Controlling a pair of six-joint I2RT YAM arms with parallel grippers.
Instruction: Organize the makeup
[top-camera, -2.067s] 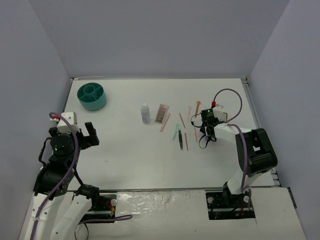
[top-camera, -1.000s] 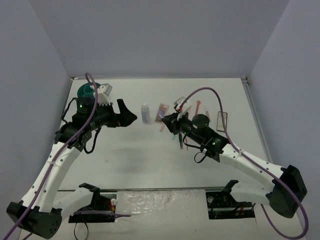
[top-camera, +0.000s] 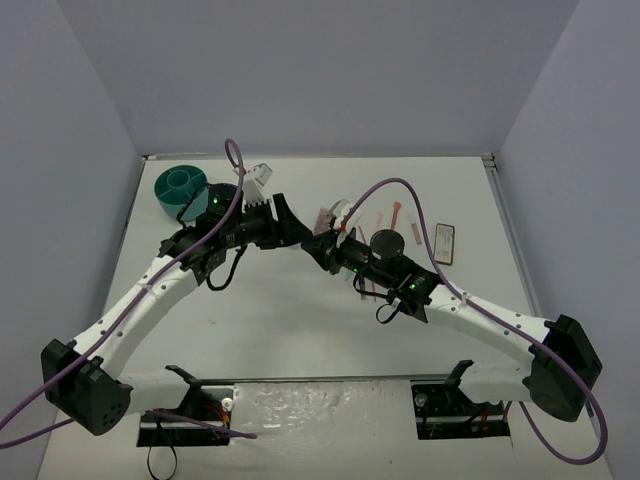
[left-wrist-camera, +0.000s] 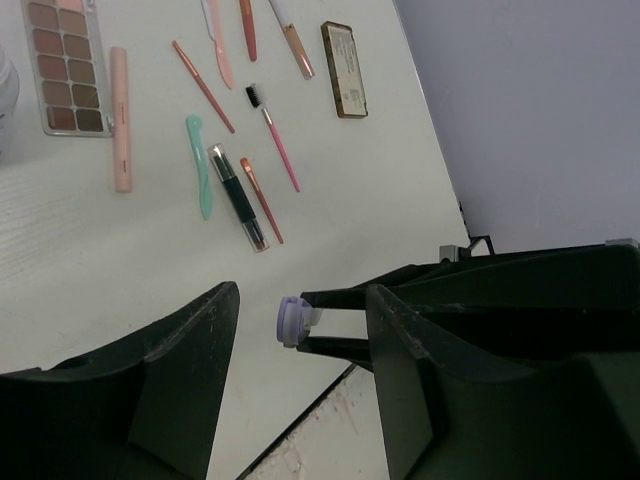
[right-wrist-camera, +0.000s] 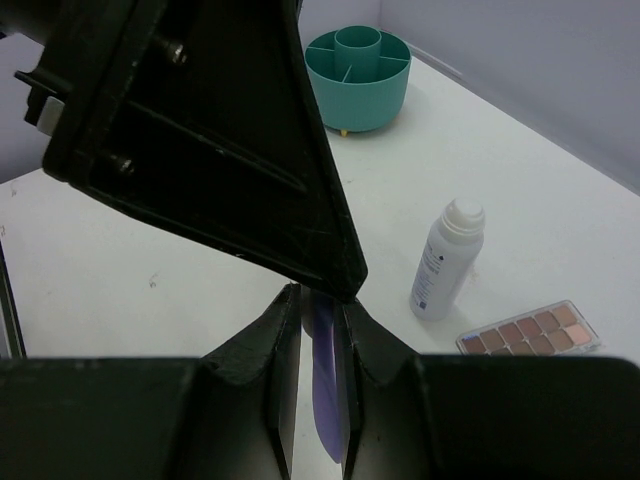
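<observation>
Two grippers are seen tip to tip above the middle of the table (top-camera: 300, 330). A purple stick (right-wrist-camera: 323, 390) is clamped between the nearly closed fingers of the right gripper (right-wrist-camera: 318, 305), with its lilac end pointed toward the left gripper (left-wrist-camera: 300, 292). The left gripper's jaws are held moderately apart, one on each side of that lilac end. A gap is seen on both sides, so nothing is gripped by it. The stick appears to be held clear of the table surface, though height is hard to judge from these views. The rest of the makeup is laid out on the table beyond the grippers. A white bottle (right-wrist-camera: 445, 262) stands upright near the palette (left-wrist-camera: 65, 60), and a pink stick (left-wrist-camera: 120, 120) lies just beside the palette's long edge. A teal stick (left-wrist-camera: 200, 165) and a black stick (left-wrist-camera: 238, 195) are set side by side next to it. A brush (left-wrist-camera: 272, 135) with a pink handle lies near them, and the dark-framed compact (left-wrist-camera: 344, 70) is placed farther off, toward the right edge. The teal tub (top-camera: 181, 188) stands well apart at the far left corner.
</observation>
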